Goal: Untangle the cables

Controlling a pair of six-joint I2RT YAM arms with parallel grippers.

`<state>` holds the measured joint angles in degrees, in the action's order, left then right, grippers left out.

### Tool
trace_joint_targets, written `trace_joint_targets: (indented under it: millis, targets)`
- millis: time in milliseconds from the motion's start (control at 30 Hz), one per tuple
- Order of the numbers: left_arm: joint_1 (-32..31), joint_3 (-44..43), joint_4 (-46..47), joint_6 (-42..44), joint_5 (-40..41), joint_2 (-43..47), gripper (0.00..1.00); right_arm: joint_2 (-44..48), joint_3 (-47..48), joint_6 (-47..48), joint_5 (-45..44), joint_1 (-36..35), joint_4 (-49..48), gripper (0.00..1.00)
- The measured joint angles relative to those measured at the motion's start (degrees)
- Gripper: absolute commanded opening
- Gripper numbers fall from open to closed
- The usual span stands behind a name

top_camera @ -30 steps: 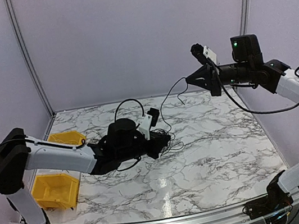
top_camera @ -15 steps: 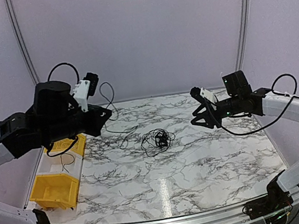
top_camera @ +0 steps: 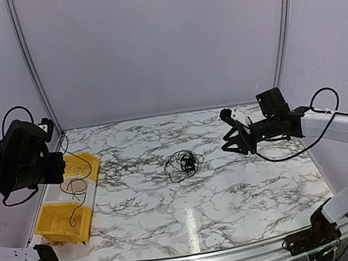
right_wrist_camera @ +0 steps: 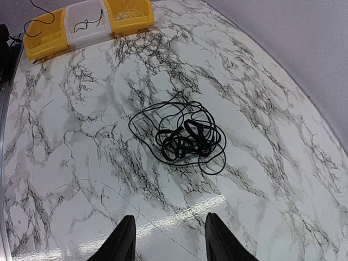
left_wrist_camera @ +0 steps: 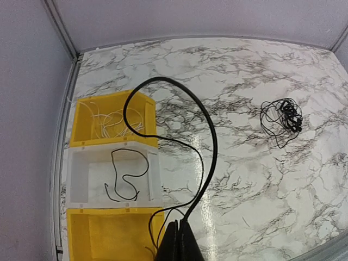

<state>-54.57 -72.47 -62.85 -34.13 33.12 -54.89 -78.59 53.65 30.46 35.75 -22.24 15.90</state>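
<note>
- Left gripper [left_wrist_camera: 179, 235]: jaws pressed together, pinching a single black cable [left_wrist_camera: 210, 136]. The arm is raised at the left edge of the marble table [top_camera: 236, 187], above the row of bins.
- Single black cable: it rises from the closed fingertips, arcs over toward the far yellow bin [left_wrist_camera: 80, 109], then curls back as a thinner strand toward the gripper. In the top view its loose length hangs over the bins. Whether it touches any of them cannot be told.
- Bins under the left gripper: three in a row along the table's left edge.
  - The far yellow bin holds white wires [left_wrist_camera: 117, 119].
  - The white bin [left_wrist_camera: 79, 179] in the middle holds a short black cable [left_wrist_camera: 147, 163] lying curled on its floor.
  - The near yellow bin [left_wrist_camera: 103, 239] is partly hidden by the fingers.
- Right gripper [right_wrist_camera: 169, 217]: jaws standing apart, nothing between them. It is held above the table on the right side, pointing toward the middle.
- Cable bunch [right_wrist_camera: 185, 136]: a tangle of thin black loops lying flat on the marble near the table's centre. A denser knot sits in its middle, with wider loops spread around it. It lies ahead of the right gripper, apart from both grippers and well apart from the bins.
</note>
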Motion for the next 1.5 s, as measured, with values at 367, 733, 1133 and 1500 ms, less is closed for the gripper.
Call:
trace_joint_targets:
  millis: [367,733,1133,1500]
  targets:
    - [2.4,6.8,-9.9,-7.6,3.6,5.2,0.00,-0.3,0.0,0.3,0.0,0.0,0.0,0.44]
    - [2.5,12.1,-15.7,-15.1,1.9,10.7,0.00,-1.1,0.0,0.3,-0.1,0.0,0.0,0.44]
    - [2.5,19.8,-17.4,-19.1,-2.6,11.2,0.00,-1.2,0.0,0.9,-0.1,0.0,0.0,0.43]
    - [2.8,22.4,-16.6,-20.5,-2.1,5.2,0.00,-2.3,0.0,1.1,0.0,0.0,0.4,0.44]
